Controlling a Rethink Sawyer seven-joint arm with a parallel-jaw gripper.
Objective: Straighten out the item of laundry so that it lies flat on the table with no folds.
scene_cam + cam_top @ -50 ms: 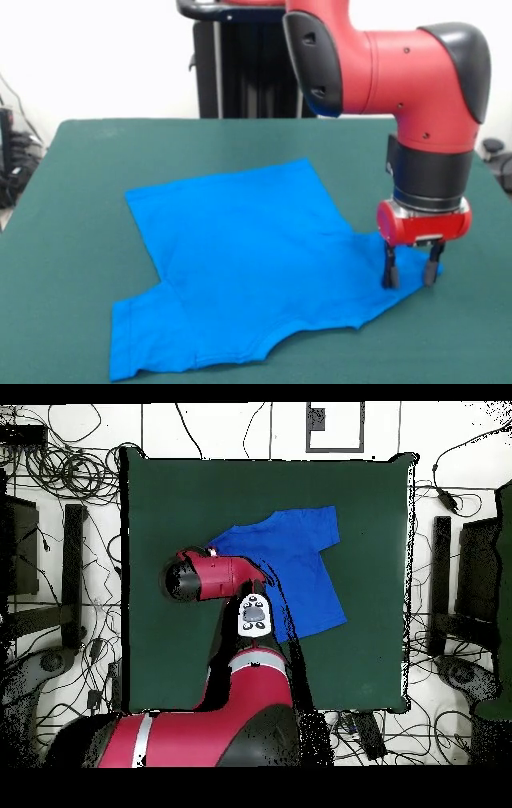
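Note:
The item of laundry (pixel 240 256) is a bright blue T-shirt, spread mostly flat on the green table (pixel 80 200). Its neckline faces the near edge and a faint crease runs along the near-left sleeve. My gripper (pixel 410 276) is open and points straight down over the right sleeve. One fingertip (pixel 390 278) rests on the blue fabric and the other stands at the sleeve's outer edge. Nothing is held between them. In the overhead view the shirt (pixel 295 559) lies near the middle of the table (pixel 360 654), and the arm's wrist (pixel 190 577) hides the gripper and one sleeve.
Tangled cables (pixel 60 474) lie on the floor around the table. Black stands (pixel 73 574) (pixel 441 564) flank its two sides. Bare green cloth surrounds the shirt on every side.

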